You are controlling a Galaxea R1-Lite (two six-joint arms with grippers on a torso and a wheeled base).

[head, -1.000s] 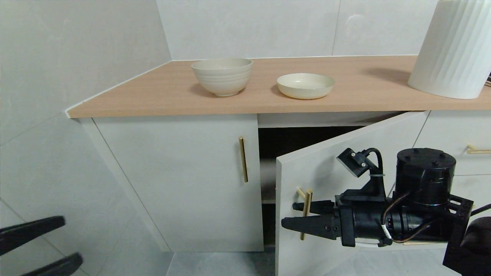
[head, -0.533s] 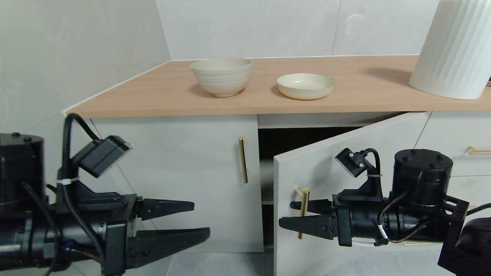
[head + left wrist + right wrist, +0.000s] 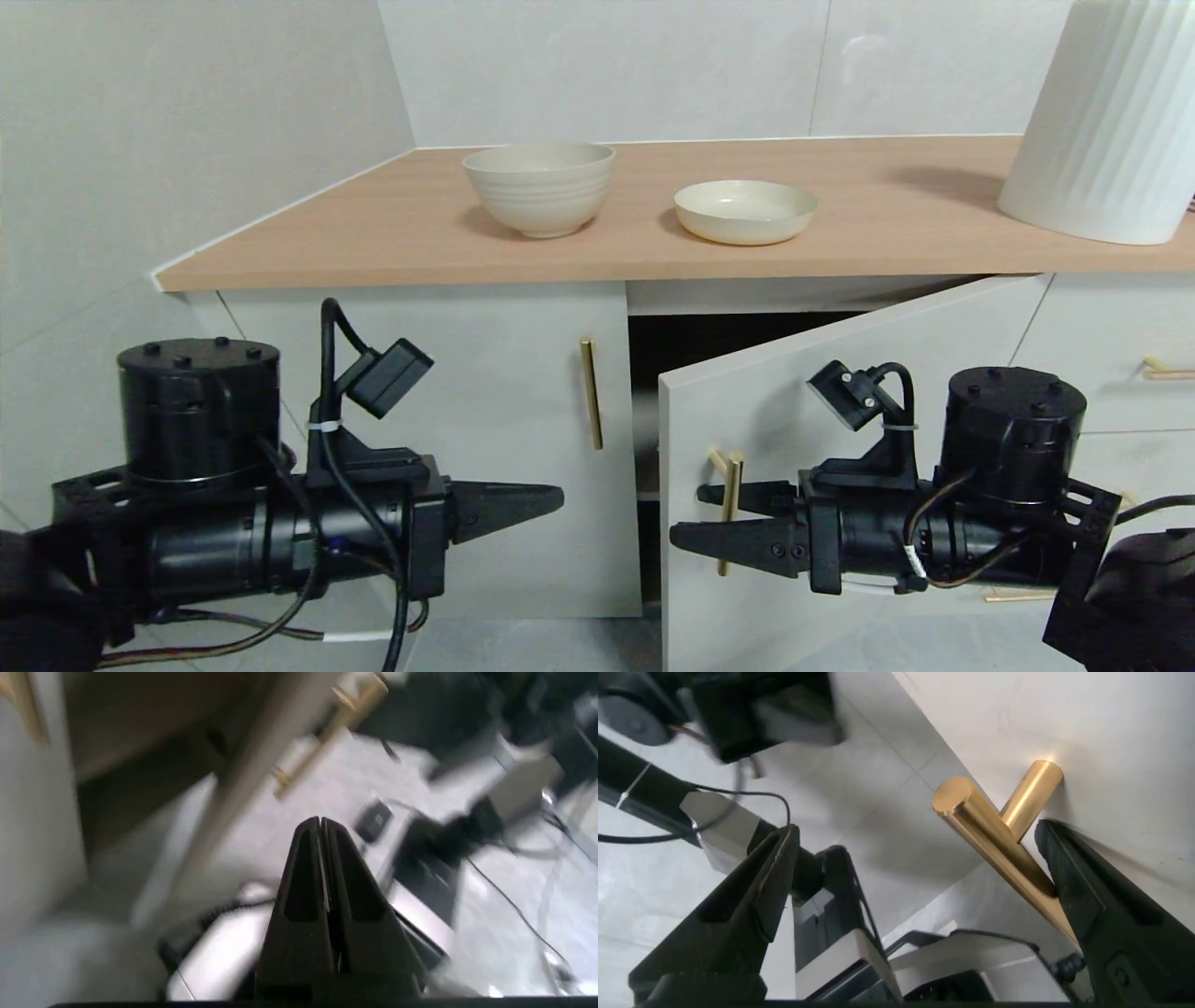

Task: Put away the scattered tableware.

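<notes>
The bowl stands upright on the wooden table, towards its left end, and a shallow dish sits just to its right, the two apart. Both lie well above and farther off than either pair of jaws, which hang low in front of the cabinet.

The bowl is deep and round, cream and glazed, with faint horizontal ridges round its wall and a narrow foot. The dish is the same cream, low and wide, with a smooth inside. The table top has a warm, matt wood grain. At its right end stands a tall white ribbed vessel.

The left jaws are pressed together into one black point, holding nothing, in front of the closed left door. They are left of that door's slim upright brass handle and apart from it.

The right jaws are spread open, one on each side of the round brass bar handle of the right door. That door is a flat pale-grey panel, swung partly open over a dark cabinet opening. In the right wrist view the bar stands off the panel on a short brass post. It runs close to one jaw, though whether they touch is hard to tell.
</notes>
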